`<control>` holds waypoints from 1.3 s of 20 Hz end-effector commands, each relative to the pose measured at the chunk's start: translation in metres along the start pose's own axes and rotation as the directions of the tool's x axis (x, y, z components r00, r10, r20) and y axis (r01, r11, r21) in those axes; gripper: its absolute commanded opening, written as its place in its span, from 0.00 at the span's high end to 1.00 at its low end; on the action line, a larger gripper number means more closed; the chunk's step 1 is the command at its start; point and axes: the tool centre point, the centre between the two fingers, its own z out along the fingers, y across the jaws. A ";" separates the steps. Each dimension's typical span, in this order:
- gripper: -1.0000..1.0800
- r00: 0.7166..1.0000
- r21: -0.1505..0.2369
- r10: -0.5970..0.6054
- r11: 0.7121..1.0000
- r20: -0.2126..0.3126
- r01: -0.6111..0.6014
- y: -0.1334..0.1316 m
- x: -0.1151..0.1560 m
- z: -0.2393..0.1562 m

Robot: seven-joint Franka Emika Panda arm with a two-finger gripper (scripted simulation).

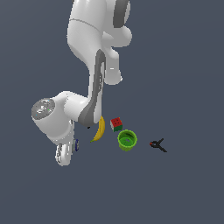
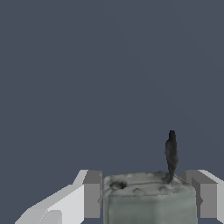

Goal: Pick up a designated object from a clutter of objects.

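Straddling the designated object (image 2: 148, 199), the gripper (image 2: 146, 197) is showing a pale grey finger (image 2: 89, 194) on one side of it and another on the other side in the wrist view; the jaws are sitting just beside the piece's flanks, but I cannot tell whether they are pressing it or only bracketing it. A thin dark stem is rising from the object's top face.

Sweeping the exterior view from its left to its right, the arm's wrist is hanging low over the counter in the view's left part, with a sliver of blue (image 1: 77, 145) peeking out beside it, probably the object's band. Next the banana (image 1: 99, 129) is lying just beside the arm, then the red-green cube (image 1: 116, 124), the green cup (image 1: 127, 140), and the black clamp (image 1: 158, 145) well apart toward that view's right edge.

Judging the risk: the piece is stubby, so an off-centre squeeze could be popping it out sideways, and the banana nearby could be getting nudged.

Most of the object is cut off by the frame, and the counter's edges and corners are not showing anywhere.
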 end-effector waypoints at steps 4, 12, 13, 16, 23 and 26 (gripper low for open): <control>1.00 1.000 0.002 0.000 1.000 0.000 0.000 -0.008 -0.017 -0.058; 1.00 1.000 0.001 0.002 1.000 -0.002 -0.002 -0.020 -0.045 -0.152; 1.00 1.000 0.001 0.002 1.000 -0.002 -0.002 -0.022 -0.048 -0.164; 1.00 1.000 0.001 0.002 1.000 -0.003 -0.002 -0.027 -0.058 -0.198; 1.00 1.000 0.001 0.001 1.000 -0.003 -0.001 -0.039 -0.079 -0.270; 1.00 1.000 0.001 0.000 1.000 -0.003 0.000 -0.043 -0.086 -0.292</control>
